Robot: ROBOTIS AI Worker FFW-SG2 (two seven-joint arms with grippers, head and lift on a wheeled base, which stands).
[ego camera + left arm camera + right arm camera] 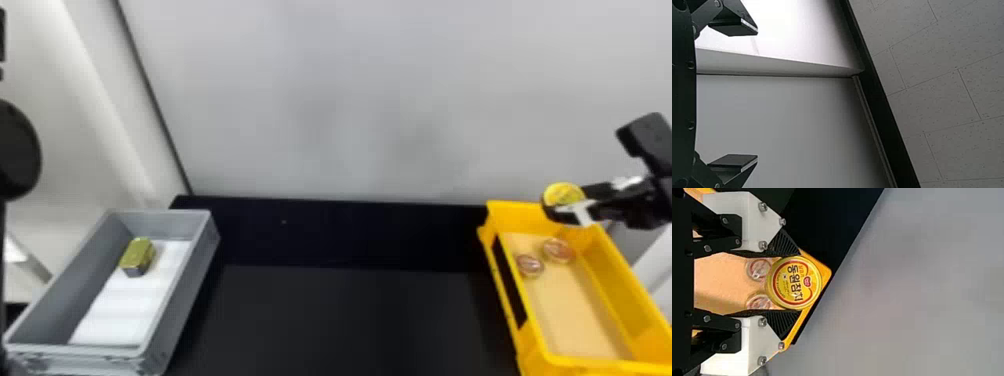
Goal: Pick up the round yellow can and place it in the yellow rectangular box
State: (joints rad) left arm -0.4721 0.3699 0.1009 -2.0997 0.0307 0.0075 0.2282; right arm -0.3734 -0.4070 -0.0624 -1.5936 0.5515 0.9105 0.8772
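Watching from beside the black counter (350, 320), I see the right pincer (575, 205) gripping the round yellow can (563, 192) by its sides, printed lid showing, above the far end of the yellow rectangular box (607, 272). Inside that box, toward its far end, sit two round reddish pieces (558, 250), near each other. Well apart from the box, on its left, lies a gray bin (195, 255) with a gold block (137, 254) inside. The left pincer (757, 94), its fingers spread wide, is also off to the box's left.
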